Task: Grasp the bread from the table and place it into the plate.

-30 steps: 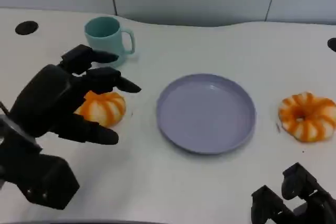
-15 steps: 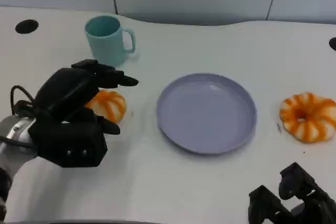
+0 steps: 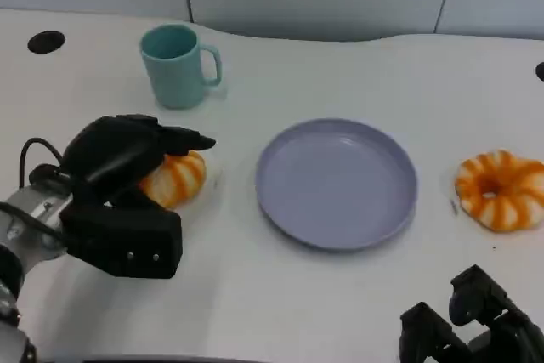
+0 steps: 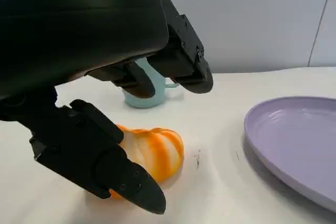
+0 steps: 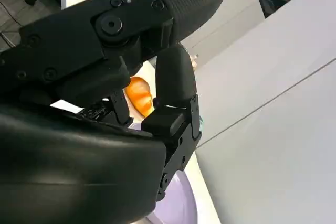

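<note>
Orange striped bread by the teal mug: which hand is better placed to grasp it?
The left hand. Its fingers already arch over the orange striped bread beside the teal mug, not plainly closed on it. The right hand sits low at the near right edge, across the lavender plate.

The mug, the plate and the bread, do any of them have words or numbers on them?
None can be read.
The teal mug is plain.
The purple plate is plain.
The bread by the left hand and the other bread bear only orange stripes.
</note>
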Robot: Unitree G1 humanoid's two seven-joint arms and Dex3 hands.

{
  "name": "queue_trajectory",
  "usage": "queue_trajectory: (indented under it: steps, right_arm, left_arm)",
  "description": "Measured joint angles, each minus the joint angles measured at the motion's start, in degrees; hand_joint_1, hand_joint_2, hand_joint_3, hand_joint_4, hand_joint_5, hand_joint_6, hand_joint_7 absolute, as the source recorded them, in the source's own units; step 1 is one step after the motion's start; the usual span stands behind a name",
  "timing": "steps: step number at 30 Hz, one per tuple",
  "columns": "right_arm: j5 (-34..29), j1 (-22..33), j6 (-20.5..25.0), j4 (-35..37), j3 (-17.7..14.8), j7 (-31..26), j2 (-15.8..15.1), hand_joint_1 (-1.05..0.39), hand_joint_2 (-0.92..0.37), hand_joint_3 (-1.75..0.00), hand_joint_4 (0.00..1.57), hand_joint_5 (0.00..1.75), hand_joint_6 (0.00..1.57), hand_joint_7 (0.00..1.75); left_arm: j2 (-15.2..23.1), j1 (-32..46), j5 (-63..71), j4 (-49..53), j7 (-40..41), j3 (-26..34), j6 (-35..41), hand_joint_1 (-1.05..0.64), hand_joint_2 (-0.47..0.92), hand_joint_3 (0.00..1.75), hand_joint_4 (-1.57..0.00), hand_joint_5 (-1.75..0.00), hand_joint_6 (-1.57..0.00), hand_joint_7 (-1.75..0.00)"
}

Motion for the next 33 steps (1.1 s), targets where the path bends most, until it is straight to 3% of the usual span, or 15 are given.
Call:
queue_trajectory:
  steps: [1,3,4,5,7,8,10,11,19,20,22,25,26,29,33]
  right_arm:
    - [0.0,0.2,0.0,-0.3,0.0,-0.1,0.0,-0.46,-0.85,0.0,0.78,1.75,0.66,1.75]
    - [-0.1,1.0,-0.1,-1.4,0.2,-0.7,0.2,-0.46,-0.85,0.0,0.78,1.75,0.66,1.75]
    - [-0.2,1.3,-0.2,-1.8,0.2,-0.9,0.2,-0.46,-0.85,0.0,0.78,1.75,0.66,1.75]
    - [-0.2,1.4,-0.2,-2.0,0.2,-1.1,0.2,-0.46,-0.85,0.0,0.78,1.75,0.66,1.75]
    - [-0.2,1.5,-0.2,-2.3,0.2,-1.2,0.2,-0.45,-0.85,0.0,0.78,1.75,0.66,1.75]
    - [-0.1,1.5,-0.3,-2.3,0.2,-1.2,0.2,-0.46,-0.85,0.0,0.78,1.75,0.66,1.75]
    - [-0.1,1.4,-0.3,-2.3,0.2,-1.2,0.2,-0.46,-0.85,0.0,0.78,1.75,0.65,1.75]
    - [-0.1,1.4,-0.3,-2.3,0.3,-1.2,0.2,-0.46,-0.86,0.0,0.78,1.75,0.65,1.75]
    - [-0.1,1.4,-0.9,-2.3,0.3,-1.2,0.2,-0.46,-0.86,0.0,0.78,1.75,0.65,1.75]
    - [-0.1,1.4,-0.9,-2.3,0.3,-1.2,0.2,-0.47,-0.86,0.0,0.79,1.75,0.65,1.75]
    - [-0.1,1.3,-1.0,-2.3,0.2,-1.3,0.2,-0.46,-0.86,0.0,0.79,1.75,0.65,1.75]
    - [-0.1,-0.5,-1.6,-1.7,0.0,-1.2,0.2,-0.44,-0.87,-0.01,0.79,1.75,0.64,1.75]
    - [-0.1,-1.3,-2.0,-1.4,0.0,-0.9,0.3,-0.45,-0.87,0.0,0.78,1.75,0.64,1.75]
    - [-0.2,-2.5,-3.1,-0.6,0.0,-0.8,0.5,-0.46,-0.87,0.0,0.78,1.75,0.64,1.75]
    - [-0.4,-2.6,-3.6,0.1,0.0,-0.8,0.5,-0.45,-0.86,0.0,0.78,1.75,0.65,1.75]
  left_arm:
    - [0.0,-0.4,1.4,0.6,1.8,-1.4,2.1,-0.27,0.56,0.0,-1.05,-0.45,-1.06,-0.1]
    - [0.1,-1.1,4.3,2.2,4.8,-4.4,7.1,-0.27,0.57,0.0,-1.09,-0.54,-1.16,-0.07]
    - [0.3,-1.2,5.1,2.8,5.8,-5.3,8.5,-0.24,0.6,0.0,-1.07,-0.85,-1.3,-0.16]
    - [0.4,-1.3,5.6,3.3,6.5,-5.9,9.4,-0.23,0.62,0.0,-1.04,-1.0,-1.33,-0.21]
    - [0.5,-1.3,5.7,3.9,7.2,-6.5,10.7,-0.22,0.63,0.0,-1.01,-1.12,-1.36,-0.26]
    - [0.5,-1.3,5.7,4.2,7.4,-6.8,11.1,-0.25,0.66,0.01,-1.04,-1.21,-1.38,-0.36]
    - [0.6,-1.3,5.7,4.4,8.6,-7.2,11.5,-0.26,0.69,0.0,-1.05,-1.27,-1.27,-0.64]
    - [0.6,-1.3,5.7,4.5,9.2,-7.3,11.5,-0.27,0.69,0.0,-1.05,-1.28,-1.25,-0.69]
    - [0.6,-1.7,5.6,4.6,10.5,-7.8,11.5,-0.27,0.69,0.0,-1.05,-1.29,-1.21,-0.77]
    - [0.6,-1.7,5.6,4.6,10.6,-7.8,11.5,-0.23,0.75,0.01,-1.03,-1.55,-1.07,-1.19]
    - [0.2,-2.7,5.5,4.7,10.6,-7.7,11.3,-0.29,0.82,0.02,-0.97,-1.69,-0.93,-1.48]
    - [-0.5,-8.1,5.5,3.9,11.1,-7.7,9.0,-0.33,0.85,0.03,-0.95,-1.71,-0.9,-1.53]
    - [-0.7,-10.6,5.5,3.3,11.9,-7.7,8.2,-0.3,0.81,0.02,-0.98,-1.64,-0.95,-1.43]
    - [-1.5,-17.1,6.4,1.7,14.7,-9.2,7.5,-0.28,0.79,0.01,-1.0,-1.59,-1.0,-1.34]
    - [-3.2,-18.5,7.7,1.6,15.7,-11.3,6.9,-0.25,0.78,0.0,-1.0,-1.57,-0.99,-1.31]
